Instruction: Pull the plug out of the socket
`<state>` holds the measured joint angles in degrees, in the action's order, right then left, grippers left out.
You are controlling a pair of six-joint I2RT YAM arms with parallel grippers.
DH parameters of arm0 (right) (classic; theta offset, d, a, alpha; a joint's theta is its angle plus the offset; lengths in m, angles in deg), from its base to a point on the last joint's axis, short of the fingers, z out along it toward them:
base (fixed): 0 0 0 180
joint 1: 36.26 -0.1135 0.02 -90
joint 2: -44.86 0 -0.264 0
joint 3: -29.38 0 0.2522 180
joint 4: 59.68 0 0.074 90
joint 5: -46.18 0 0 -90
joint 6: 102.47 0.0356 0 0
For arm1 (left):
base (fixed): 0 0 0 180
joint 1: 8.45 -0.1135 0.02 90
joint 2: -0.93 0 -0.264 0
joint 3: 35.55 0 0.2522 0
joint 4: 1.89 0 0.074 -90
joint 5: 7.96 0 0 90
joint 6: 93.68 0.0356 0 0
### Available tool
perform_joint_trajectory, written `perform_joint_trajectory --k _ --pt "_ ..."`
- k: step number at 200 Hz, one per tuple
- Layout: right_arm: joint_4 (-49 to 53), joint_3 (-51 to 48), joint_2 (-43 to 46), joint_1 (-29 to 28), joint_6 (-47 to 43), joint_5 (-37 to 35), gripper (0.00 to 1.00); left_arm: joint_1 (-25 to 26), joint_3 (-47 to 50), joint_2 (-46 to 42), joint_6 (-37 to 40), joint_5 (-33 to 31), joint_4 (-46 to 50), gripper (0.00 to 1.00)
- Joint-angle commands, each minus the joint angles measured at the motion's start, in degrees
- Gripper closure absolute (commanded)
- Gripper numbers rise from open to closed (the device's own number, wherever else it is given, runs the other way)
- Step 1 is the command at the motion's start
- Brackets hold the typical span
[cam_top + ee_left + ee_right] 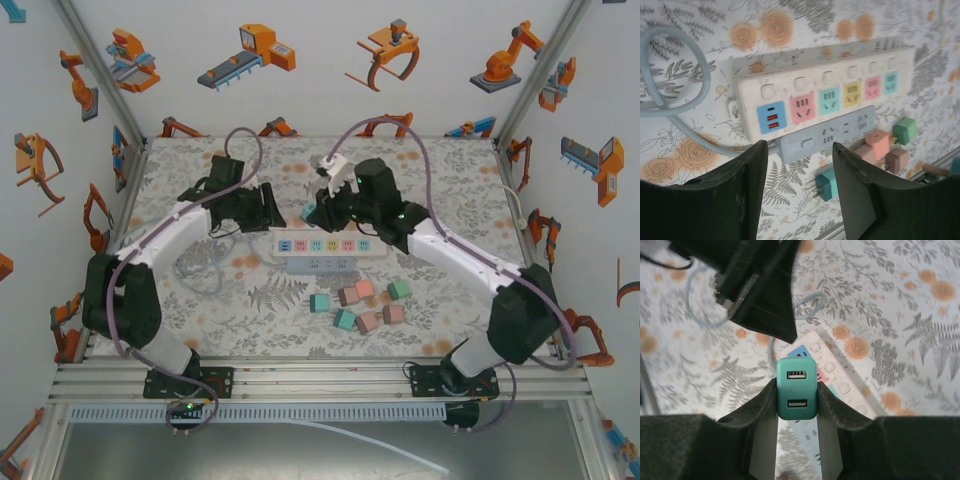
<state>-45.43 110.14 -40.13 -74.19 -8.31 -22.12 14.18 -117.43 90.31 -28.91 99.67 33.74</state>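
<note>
Right hand [796, 395] pinches a boxy teal plug [796, 377] — smooth plastic.

Floral table [450, 180]: white power strip [330, 245] touching grey strip [322, 265], coiled cable [660, 112], 7 loose plugs [365, 289]

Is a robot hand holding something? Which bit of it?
The right gripper pinches the teal plug by its two sides. The left gripper holds nothing.

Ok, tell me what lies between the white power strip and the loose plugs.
A smaller blue-grey power strip, lying along the white power strip; the loose plugs sit past it. Top view shows it.
</note>
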Motion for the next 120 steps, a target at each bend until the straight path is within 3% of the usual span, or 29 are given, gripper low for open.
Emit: perform_joint_trajectory --k 1,47,81,104,120 --pt "-1.7 -5.1 5.5 1.7 20.5 -6.1 0.92 0.3 1.1 -7.8 4.4 1.9 -0.8 0.45" --pt "-15.0 -23.6 17.4 1.0 47.5 -7.0 0.96 0.3 7.0 -24.2 14.1 3.1 0.9 0.43" --pt "-15.7 -33.1 22.8 -7.6 63.2 -17.0 0.95 0.3 8.4 -32.7 29.7 4.5 11.8 0.39" --pt "-12.4 -35.4 22.6 -14.1 70.3 -21.0 0.94 0.4 12.0 -37.5 38.6 6.4 14.8 0.28" --pt "-11.6 -36.6 21.8 -18.9 74.2 -24.4 0.93 0.6 13.0 -39.0 43.6 11.9 18.3 0.15"
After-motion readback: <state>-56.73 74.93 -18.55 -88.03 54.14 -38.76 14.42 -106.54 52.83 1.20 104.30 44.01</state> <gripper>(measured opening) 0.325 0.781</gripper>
